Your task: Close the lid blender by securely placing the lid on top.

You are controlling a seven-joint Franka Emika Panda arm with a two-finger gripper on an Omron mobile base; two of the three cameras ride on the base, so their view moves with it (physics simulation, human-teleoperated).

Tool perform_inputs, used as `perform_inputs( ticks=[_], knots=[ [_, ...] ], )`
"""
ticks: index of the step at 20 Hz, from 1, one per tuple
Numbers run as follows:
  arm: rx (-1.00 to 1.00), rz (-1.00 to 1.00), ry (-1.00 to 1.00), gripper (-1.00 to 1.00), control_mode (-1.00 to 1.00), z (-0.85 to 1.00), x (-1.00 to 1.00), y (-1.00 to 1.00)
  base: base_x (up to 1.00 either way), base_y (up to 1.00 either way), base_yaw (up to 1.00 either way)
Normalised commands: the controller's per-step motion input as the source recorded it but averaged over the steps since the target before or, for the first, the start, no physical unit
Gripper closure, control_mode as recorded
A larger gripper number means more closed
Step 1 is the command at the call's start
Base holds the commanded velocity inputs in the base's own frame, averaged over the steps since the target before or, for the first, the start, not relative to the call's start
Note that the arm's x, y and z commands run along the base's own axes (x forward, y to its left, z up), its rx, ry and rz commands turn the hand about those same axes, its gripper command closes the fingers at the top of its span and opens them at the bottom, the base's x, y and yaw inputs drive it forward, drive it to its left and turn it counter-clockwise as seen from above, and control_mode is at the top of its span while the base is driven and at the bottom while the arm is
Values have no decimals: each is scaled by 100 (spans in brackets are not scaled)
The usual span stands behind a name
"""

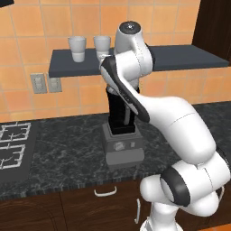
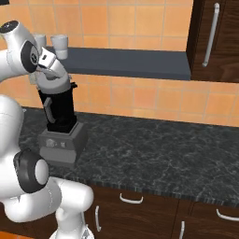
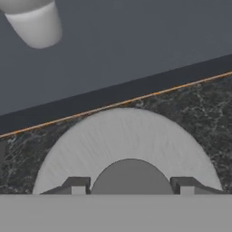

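Right now the hand (image 3: pixel 129 186) sits directly over the small round grey lid (image 3: pixel 127 145), its two dark fingertips (image 3: pixel 77 185) flanking the raised centre knob at the bottom middle of the hand view; they look closed onto the knob, though whether they truly pinch it cannot be told. The tall black tapered blender (image 1: pixel 121 122) on its grey boxy base stands at the centre of the left base view and at the left of the right base view, with the hand at its top. To do the step well, the lid should probably stay level and centred on the jar's rim, pressed straight down before release. The black speckled stone worktop (image 2: pixel 158 154) carries the blender. Above it runs a dark grey shelf (image 2: pixel 130 63) with white cups (image 1: pixel 77 48), against orange wall tiles (image 2: pixel 140 100).
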Motion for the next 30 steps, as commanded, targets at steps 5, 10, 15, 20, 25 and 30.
perform_inputs(
  ticks=[5,10,15,20,25,30],
  knots=[
    [6,0,10,100,-100,8,3,0,0,0,0],
    [-3,0,15,100,-100,-53,-4,0,0,0,0],
    [-1,0,6,100,-100,-18,-2,0,0,0,0],
    [4,0,6,100,-100,55,0,0,0,0,0],
    [3,0,5,100,-100,6,-8,0,0,0,0],
    [-5,0,16,100,-100,-33,-4,0,0,0,0]
  ],
)
